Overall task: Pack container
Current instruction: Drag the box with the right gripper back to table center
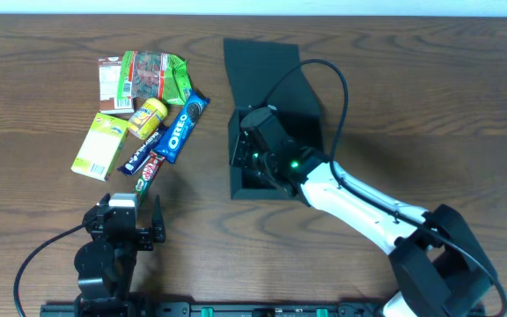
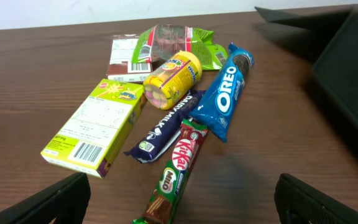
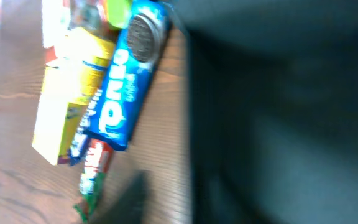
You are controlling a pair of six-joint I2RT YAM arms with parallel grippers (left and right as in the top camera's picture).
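- The left gripper [image 1: 133,216] hangs low at the near edge of the table [image 1: 42,264], its jaws spread wide and holding nothing, pointed at the snack pile.
- Just ahead of it lies a single KitKat Milo bar [image 2: 166,186]. A Dairy Milk bar [image 2: 166,127] touches it on one side and the blue Oreo pack [image 2: 225,93] on the other.
- A yellow-green carton [image 2: 98,130] lies flat beside these. A yellow jar [image 2: 173,78] rests on its side behind it, leaning on the Dairy Milk bar.
- Farthest in the pile are a green packet [image 2: 173,40] and a brown packet [image 2: 124,59], partly overlapping.
- The container [image 1: 238,187] stands well right of the pile with its lid [image 1: 258,70] swung open away from the robot.
- The right gripper [image 1: 260,151] is down inside its mouth. Its jaws are opening, though its own view is blurred and the wrist hides it from above.
- Judgement: packing is under way at a drop-off in the box, and most snacks are not yet packed.
- The next pick calls for isolating one item. The Oreo pack is nearest the box, but its neighbours touch it and could be dragged along.
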